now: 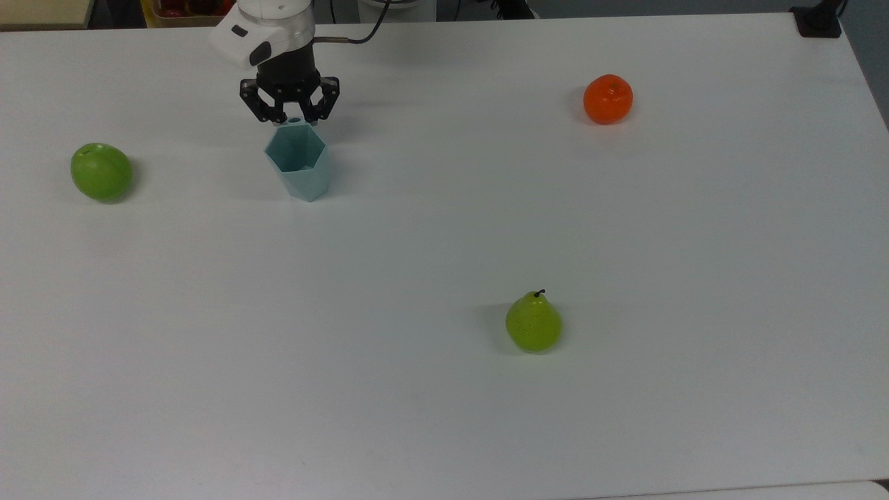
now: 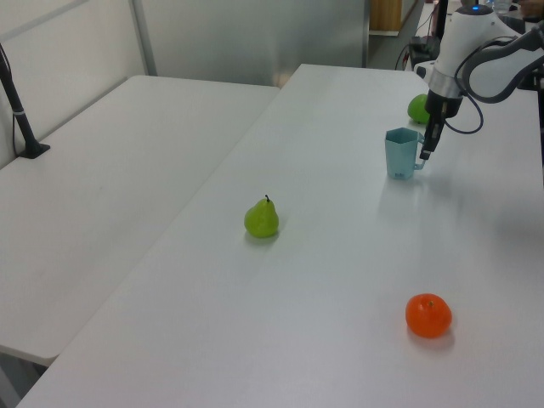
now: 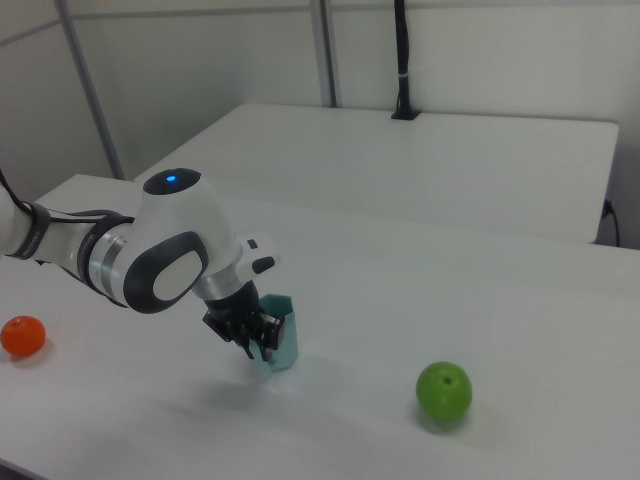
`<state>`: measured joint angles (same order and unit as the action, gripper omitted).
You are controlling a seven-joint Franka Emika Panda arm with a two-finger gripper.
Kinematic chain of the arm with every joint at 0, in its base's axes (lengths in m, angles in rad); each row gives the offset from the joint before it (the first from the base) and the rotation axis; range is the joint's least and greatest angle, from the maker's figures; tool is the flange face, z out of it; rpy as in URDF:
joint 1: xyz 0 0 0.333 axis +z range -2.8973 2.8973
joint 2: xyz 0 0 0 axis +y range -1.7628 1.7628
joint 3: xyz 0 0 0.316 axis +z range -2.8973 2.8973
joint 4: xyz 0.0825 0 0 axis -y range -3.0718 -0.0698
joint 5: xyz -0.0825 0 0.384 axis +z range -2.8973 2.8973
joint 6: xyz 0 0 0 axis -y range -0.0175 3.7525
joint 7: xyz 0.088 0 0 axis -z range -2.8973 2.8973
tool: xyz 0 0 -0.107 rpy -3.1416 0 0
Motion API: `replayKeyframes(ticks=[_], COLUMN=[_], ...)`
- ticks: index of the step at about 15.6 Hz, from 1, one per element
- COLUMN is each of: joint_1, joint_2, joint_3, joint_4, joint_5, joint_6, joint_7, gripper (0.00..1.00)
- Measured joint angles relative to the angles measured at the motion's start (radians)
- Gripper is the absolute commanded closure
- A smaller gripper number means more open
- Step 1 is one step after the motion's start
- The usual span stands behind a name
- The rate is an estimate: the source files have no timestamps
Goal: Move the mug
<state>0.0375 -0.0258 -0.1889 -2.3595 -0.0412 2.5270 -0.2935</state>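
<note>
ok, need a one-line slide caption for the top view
Franka gripper holds the teal mug by its handle on the white table, among a green apple, orange and pear.

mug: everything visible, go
The mug is pale teal, faceted, plastic-looking, with a hexagonal rim and a body tapering downward. It is empty and upright, apparently resting on the white table. Its small side handle, with a round hole, sits between the fingers of the tool. In the top view, a green apple lies to its left.

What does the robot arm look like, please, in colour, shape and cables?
The arm has rounded white shells with dark grey joint bands and a small blue light on top. Its black gripper has two angular linkage fingers. A black cable loops from the wrist.
</note>
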Motion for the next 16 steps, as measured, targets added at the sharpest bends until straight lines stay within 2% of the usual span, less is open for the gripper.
replayKeyframes(ticks=[3, 7, 9, 12, 14, 16], joint_1=[0.0, 0.001, 0.002, 0.002, 0.003, 0.006], joint_2=[0.0, 0.013, 0.015, 0.013, 0.01, 0.007], joint_3=[0.0, 0.0, 0.0, 0.001, 0.005, 0.01], joint_4=[0.0, -0.003, 0.0, 0.032, 0.105, 0.222], joint_5=[0.0, 0.0, 0.0, 0.0, 0.0, 0.0], joint_6=[0.0, -0.003, -0.014, -0.106, -0.246, -0.43], joint_7=[0.0, 0.0, 0.0, 0.0, 0.0, 0.0], gripper=[0.36, 0.08, 0.0, 0.0, 0.0, 0.0])
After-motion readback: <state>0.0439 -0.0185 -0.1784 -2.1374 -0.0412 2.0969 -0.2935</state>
